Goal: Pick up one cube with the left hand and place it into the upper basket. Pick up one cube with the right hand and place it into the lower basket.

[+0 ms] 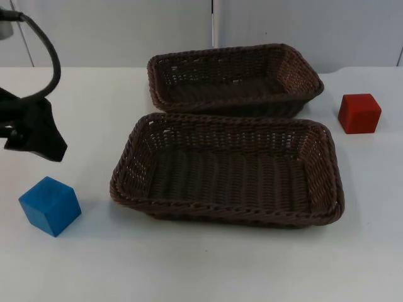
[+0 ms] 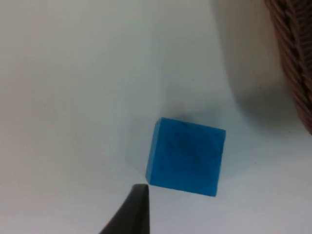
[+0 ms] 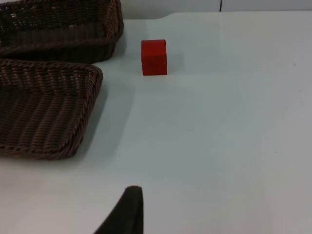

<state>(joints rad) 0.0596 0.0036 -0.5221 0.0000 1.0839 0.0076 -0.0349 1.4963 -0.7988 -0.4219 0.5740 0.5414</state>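
A blue cube rests on the white table at the front left, left of the lower basket. My left gripper hangs above the table just behind the blue cube, apart from it. In the left wrist view the blue cube lies right beneath the gripper, untouched. A red cube stands at the right, beside the upper basket. My right gripper waits well back from the red cube. Both brown wicker baskets hold nothing.
The two baskets sit one behind the other in the table's middle, almost touching. The lower basket's edge is close to the blue cube. A grey partition wall closes the far side of the table.
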